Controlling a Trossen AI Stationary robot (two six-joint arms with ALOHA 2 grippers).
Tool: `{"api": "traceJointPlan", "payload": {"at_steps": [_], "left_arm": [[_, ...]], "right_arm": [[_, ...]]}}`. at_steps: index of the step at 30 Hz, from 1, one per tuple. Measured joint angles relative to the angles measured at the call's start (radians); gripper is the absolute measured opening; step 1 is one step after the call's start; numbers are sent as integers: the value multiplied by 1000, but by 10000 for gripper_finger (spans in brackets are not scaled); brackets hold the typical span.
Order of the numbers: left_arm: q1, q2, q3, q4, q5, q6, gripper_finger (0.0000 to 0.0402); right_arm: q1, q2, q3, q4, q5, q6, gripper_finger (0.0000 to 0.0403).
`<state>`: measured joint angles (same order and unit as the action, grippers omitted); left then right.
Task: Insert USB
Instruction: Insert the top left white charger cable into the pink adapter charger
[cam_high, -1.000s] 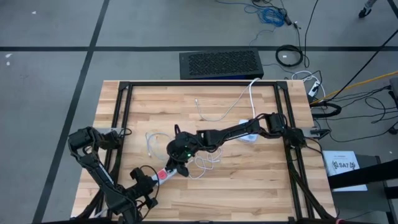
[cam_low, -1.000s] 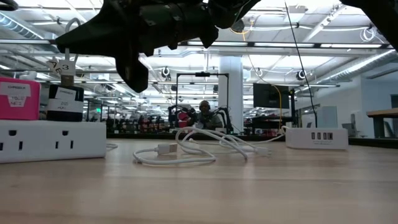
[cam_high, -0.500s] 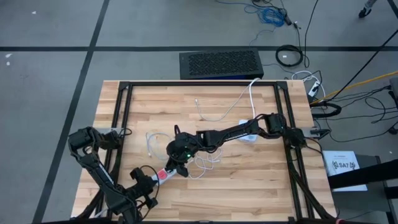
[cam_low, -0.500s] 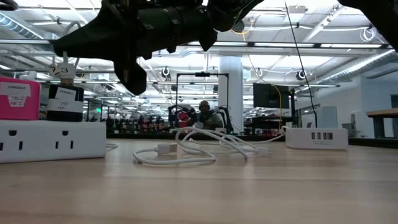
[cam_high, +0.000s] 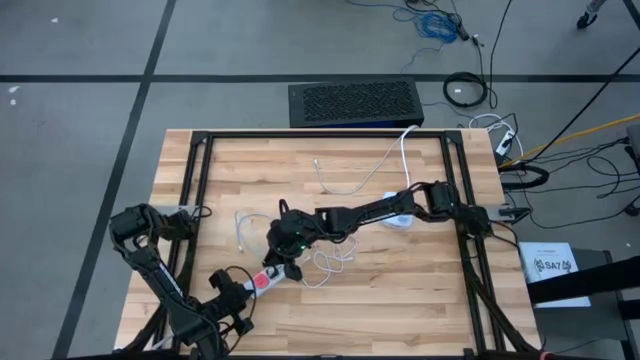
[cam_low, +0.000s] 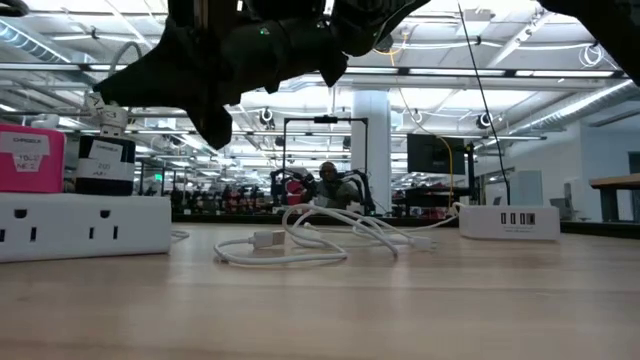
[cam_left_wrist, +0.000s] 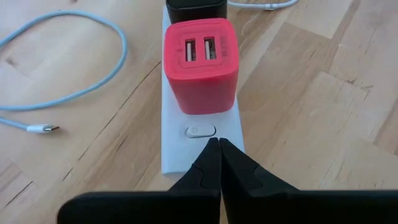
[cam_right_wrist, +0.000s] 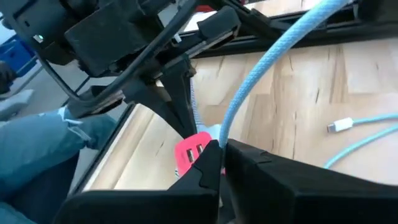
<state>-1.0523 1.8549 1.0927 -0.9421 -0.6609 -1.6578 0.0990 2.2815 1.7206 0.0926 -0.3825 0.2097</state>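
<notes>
High view: right gripper (cam_high: 283, 262) is reached out over the middle of the worktop (cam_high: 420, 290), just beside the red charger (cam_high: 262, 281); its jaws are closed on a pale blue cable (cam_right_wrist: 273, 53), which runs up and away from the fingers in the right wrist view. Left gripper (cam_high: 243, 297) sits low at the near worktop edge, also beside the charger, jaws closed on nothing. Left wrist view shows the charger (cam_left_wrist: 199, 64) plugged into a white power strip (cam_left_wrist: 200, 146), its two USB ports facing up and empty, with a black adapter (cam_left_wrist: 196, 9) on the strip just behind it. A loose white cable (cam_high: 335, 257) lies coiled on the worktop on the charger's far side; its plug end (cam_low: 268, 239) rests flat on the wood in the low view. A white multi-port hub (cam_low: 508, 221) stands well apart from the charger.
</notes>
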Motion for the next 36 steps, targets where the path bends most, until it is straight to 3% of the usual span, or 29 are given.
{"api": "traceJointPlan", "payload": {"at_steps": [15,36], "left_arm": [[1,0,0,14,-2,17,2],[0,0,0,14,-2,17,2]], "right_arm": [[85,4,-3,-85,96,-189,0],[88,-93,-2,-58,181,-249,0]]}}
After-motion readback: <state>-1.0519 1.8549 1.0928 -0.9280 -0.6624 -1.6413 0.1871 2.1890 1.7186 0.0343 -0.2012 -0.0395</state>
